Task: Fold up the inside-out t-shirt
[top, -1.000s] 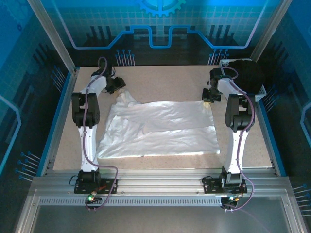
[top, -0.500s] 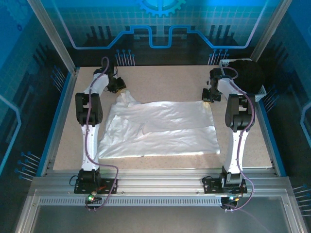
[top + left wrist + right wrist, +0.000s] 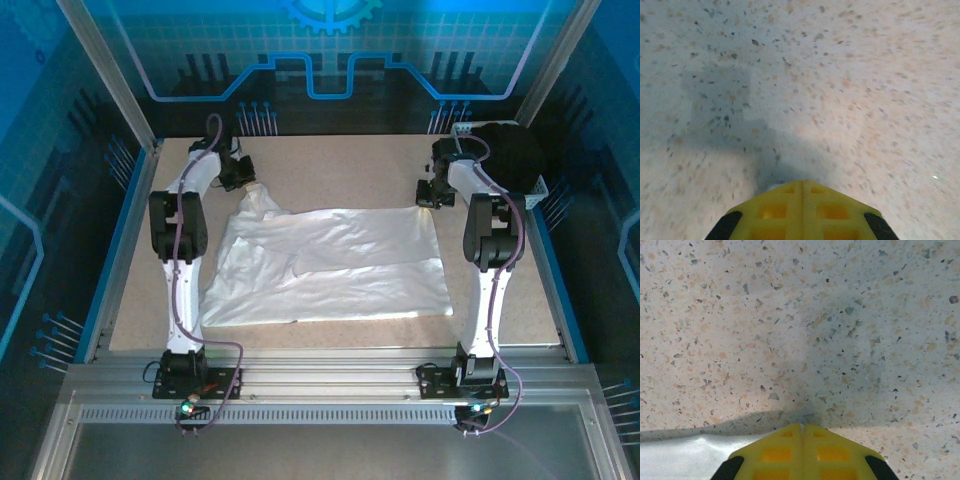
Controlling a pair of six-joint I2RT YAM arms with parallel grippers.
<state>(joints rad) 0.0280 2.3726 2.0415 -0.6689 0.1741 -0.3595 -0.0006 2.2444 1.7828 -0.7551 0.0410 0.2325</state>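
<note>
Item: plain white, thin cloth t-shirt [image 3: 330, 265], spread flat on speckled beige table [image 3: 330, 165].
Left gripper [image 3: 247, 186]: spread a second ago, now pressed together on the raised far-left corner.
Right gripper [image 3: 428, 198]: unchanged, apparently pinching the far-right corner.
Note: both far corners look secured, so the fold can begin.

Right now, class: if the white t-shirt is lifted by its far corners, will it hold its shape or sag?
Probably sag: the t-shirt lies in soft wrinkles flat on the table. It looks thin and light, so the left pincer and right pincer, shut on its far corners, should raise it easily. The middle would likely droop between them.
</note>
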